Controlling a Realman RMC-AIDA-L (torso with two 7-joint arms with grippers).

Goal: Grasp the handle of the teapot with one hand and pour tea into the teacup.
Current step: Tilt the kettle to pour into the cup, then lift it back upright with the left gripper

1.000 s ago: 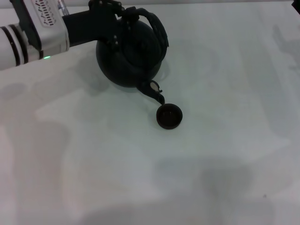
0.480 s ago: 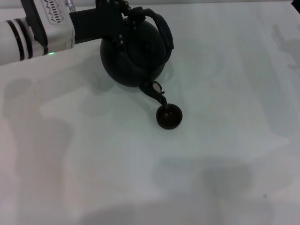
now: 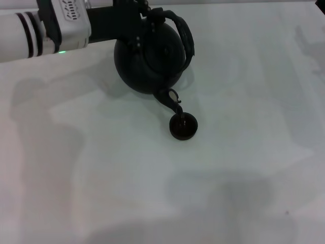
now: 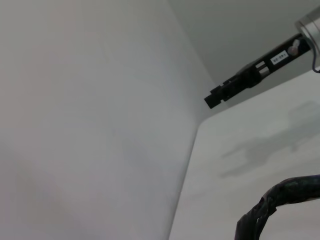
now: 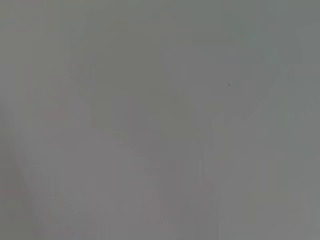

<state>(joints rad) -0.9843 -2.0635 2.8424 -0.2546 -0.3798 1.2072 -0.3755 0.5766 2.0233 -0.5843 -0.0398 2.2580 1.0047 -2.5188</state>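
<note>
Head view: The teapot [image 3: 150, 56] is shown tilted near the far left of the white table [image 3: 244, 152], with its short spout [image 3: 170, 100] directed down and toward the camera. The spout tip is seen directly over the rim of the teacup [image 3: 183, 126], which stands upright on the table just in front of the teapot. The handle [image 3: 183, 31] is seen arching over the far side of the pot. The left gripper [image 3: 136, 11] is shown reaching in from the left edge and closed around the handle at its far-left end, so that the pot is carried by it. A green light [image 3: 61, 51] is lit on the white forearm. The right arm is outside this view but for a dark tip at the top right corner.

Left wrist view: Part of the rough, wrapped handle [image 4: 280, 197] is seen at one corner, above the pale table [image 4: 250, 150]. The right gripper [image 4: 220, 97] is seen far off beyond the table edge; how its fingers stand cannot be told.

Right wrist view: Only a plain grey surface is shown.
</note>
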